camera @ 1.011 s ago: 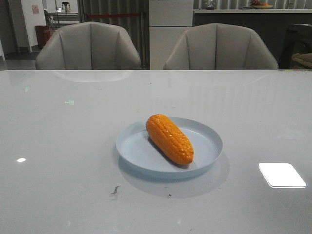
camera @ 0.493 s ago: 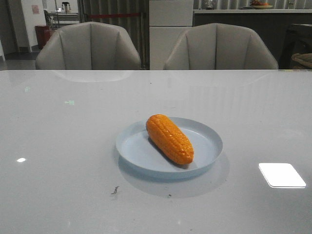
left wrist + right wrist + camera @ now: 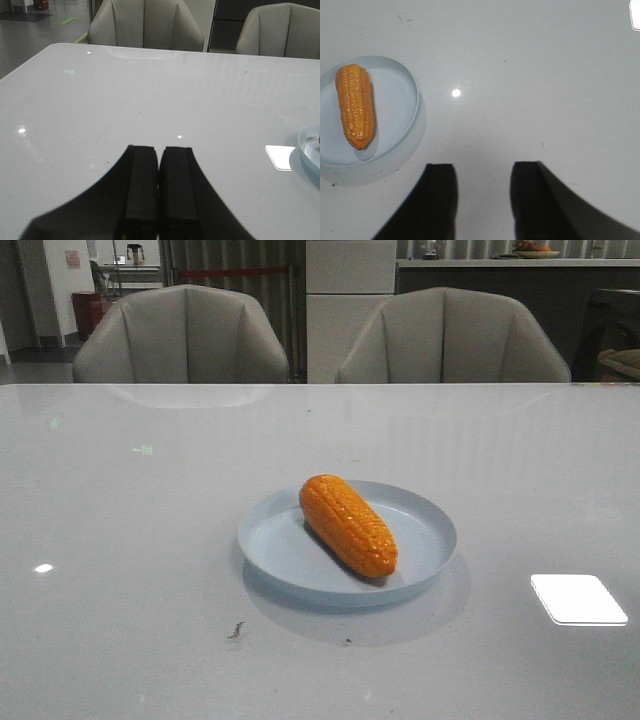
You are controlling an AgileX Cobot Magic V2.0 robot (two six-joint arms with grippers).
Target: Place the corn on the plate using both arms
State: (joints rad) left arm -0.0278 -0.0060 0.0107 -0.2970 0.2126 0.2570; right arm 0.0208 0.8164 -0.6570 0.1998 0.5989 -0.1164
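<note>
We see the corn lying on the plate, so nothing seems left; our left pincer is closed, our right pincer open, both empty.

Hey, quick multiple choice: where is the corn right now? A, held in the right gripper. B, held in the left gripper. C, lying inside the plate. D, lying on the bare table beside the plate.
C: the corn lies inside the plate, while the right gripper is open and empty and the left gripper is shut on nothing.
</note>
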